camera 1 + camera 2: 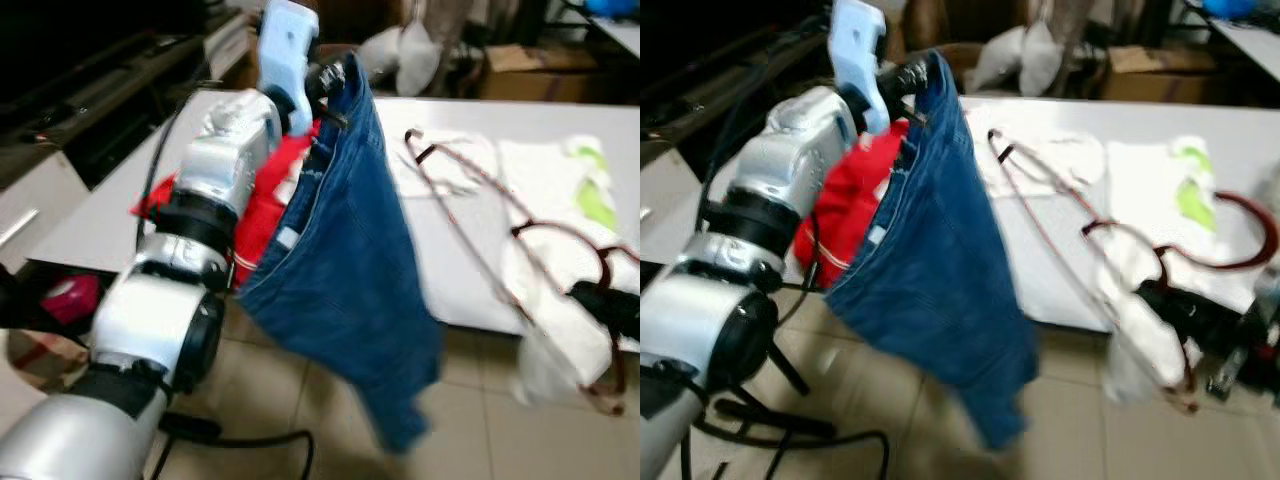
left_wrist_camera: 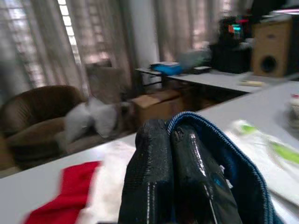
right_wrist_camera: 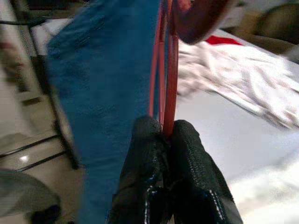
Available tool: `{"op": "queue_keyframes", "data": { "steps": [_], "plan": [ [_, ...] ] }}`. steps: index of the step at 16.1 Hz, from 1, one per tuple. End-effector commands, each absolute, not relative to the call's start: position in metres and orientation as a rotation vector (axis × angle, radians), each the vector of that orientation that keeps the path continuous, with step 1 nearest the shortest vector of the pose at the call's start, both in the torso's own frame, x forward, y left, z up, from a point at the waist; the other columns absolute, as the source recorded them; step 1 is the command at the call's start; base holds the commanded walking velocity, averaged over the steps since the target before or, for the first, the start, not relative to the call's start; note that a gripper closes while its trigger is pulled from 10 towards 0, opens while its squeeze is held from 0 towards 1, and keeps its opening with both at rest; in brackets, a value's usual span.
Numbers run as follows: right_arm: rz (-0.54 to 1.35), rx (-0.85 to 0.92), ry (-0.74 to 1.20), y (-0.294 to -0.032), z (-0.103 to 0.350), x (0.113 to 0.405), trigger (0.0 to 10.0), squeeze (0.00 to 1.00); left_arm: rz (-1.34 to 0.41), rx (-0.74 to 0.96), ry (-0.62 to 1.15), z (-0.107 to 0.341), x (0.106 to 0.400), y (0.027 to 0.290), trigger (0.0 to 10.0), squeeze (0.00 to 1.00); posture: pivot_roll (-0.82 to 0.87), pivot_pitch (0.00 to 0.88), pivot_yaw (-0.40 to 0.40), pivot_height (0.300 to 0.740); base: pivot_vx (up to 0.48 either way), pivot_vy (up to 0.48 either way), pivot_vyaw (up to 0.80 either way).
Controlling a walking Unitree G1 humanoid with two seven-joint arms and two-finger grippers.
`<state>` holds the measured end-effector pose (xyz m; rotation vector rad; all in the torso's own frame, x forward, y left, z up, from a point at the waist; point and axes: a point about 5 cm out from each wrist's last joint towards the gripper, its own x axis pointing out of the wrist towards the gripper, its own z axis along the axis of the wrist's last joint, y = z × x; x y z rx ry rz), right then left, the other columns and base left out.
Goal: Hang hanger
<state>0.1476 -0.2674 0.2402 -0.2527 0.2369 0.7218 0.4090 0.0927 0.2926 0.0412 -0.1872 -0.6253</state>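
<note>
At upper left of the head view, the left claw (image 1: 335, 85) pinches the waistband of blue jeans (image 1: 350, 280), which hang down over the white table (image 1: 460, 270) edge toward the tiled floor (image 1: 300, 400). A red cloth (image 1: 265, 200) lies behind them. At lower right, the right claw (image 3: 168, 135), fingers pressed together, grips the red wire hanger (image 1: 480, 200), which slants up across the table.
</note>
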Motion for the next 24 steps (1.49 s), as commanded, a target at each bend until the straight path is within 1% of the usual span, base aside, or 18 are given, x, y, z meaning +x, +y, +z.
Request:
{"op": "queue_keyframes", "data": {
  "steps": [1,3,6,7,9,12,16,17,18,19,20,21,22,23,24],
  "plan": [
    [0.772,-0.264,0.244,-0.260,0.244,0.145,10.0,0.00,-0.629,0.022,-0.250,0.312,0.410,0.091,10.0,0.00,-0.04,0.000,0.082,0.740,0.307,0.000,0.00],
    [0.796,-0.268,0.259,-0.257,0.242,0.146,10.0,0.00,-0.634,0.000,-0.276,0.320,0.410,0.090,10.0,0.00,-0.04,0.000,0.076,0.740,0.309,0.000,0.00],
    [0.862,-0.276,0.286,-0.246,0.234,0.157,10.0,0.00,-0.680,-0.043,-0.296,0.334,0.409,0.086,10.0,0.00,-0.03,0.000,0.061,0.740,0.189,0.000,0.00],
    [0.883,-0.304,0.308,-0.239,0.226,0.169,10.0,0.00,-0.748,-0.032,-0.293,0.337,0.404,0.081,10.0,0.00,-0.02,0.000,0.046,0.740,0.000,0.000,0.00],
    [0.888,-0.315,0.297,-0.233,0.221,0.181,10.0,0.00,-0.809,0.004,-0.302,0.335,0.397,0.076,10.0,0.00,-0.01,0.000,0.031,0.740,0.000,0.000,0.00],
    [0.812,-0.385,0.289,-0.234,0.217,0.212,10.0,0.00,-0.922,0.013,-0.337,0.340,0.380,0.069,10.0,0.00,0.01,0.000,0.017,0.740,0.000,0.000,0.00],
    [0.642,-0.514,0.185,-0.245,0.239,0.259,10.0,0.00,-0.964,-0.037,-0.444,0.371,0.367,0.072,10.0,0.00,0.01,0.000,0.013,0.740,0.000,0.000,0.00],
    [0.563,-0.553,0.099,-0.249,0.257,0.274,10.0,0.00,-0.953,-0.073,-0.514,0.390,0.363,0.075,10.0,0.00,0.01,0.000,0.014,0.740,0.000,0.000,0.00],
    [0.501,-0.567,0.040,-0.253,0.270,0.283,10.0,0.00,-0.937,-0.099,-0.573,0.403,0.361,0.079,10.0,0.00,0.01,0.000,0.015,0.740,0.000,0.000,0.00],
    [0.347,-0.603,-0.097,-0.262,0.298,0.299,10.0,0.00,-0.898,-0.167,-0.673,0.428,0.356,0.087,10.0,0.00,0.01,0.000,0.017,0.740,0.000,0.000,0.00],
    [0.241,-0.606,-0.196,-0.269,0.319,0.307,10.0,0.00,-0.857,-0.199,-0.740,0.443,0.354,0.095,10.0,0.00,0.01,0.000,0.018,0.740,0.000,0.000,0.00],
    [0.145,-0.616,-0.353,-0.276,0.349,0.315,10.0,0.00,-0.741,-0.271,-0.874,0.469,0.349,0.115,10.0,0.00,0.01,0.000,0.024,0.740,0.000,0.000,0.00],
    [0.147,-0.619,-0.367,-0.275,0.351,0.316,10.0,0.00,-0.727,-0.286,-0.888,0.471,0.349,0.118,10.0,0.00,0.01,0.000,0.026,0.740,0.000,0.000,0.00],
    [0.198,-0.582,-0.344,-0.273,0.337,0.325,10.0,0.00,-0.692,-0.255,-0.868,0.462,0.354,0.119,10.0,0.00,0.00,0.000,0.031,0.740,0.000,0.000,0.00],
    [0.245,-0.593,-0.310,-0.269,0.324,0.326,10.0,0.00,-0.691,-0.218,-0.838,0.452,0.358,0.113,10.0,0.00,0.00,0.000,0.031,0.740,0.000,0.000,0.00]
  ]
}}
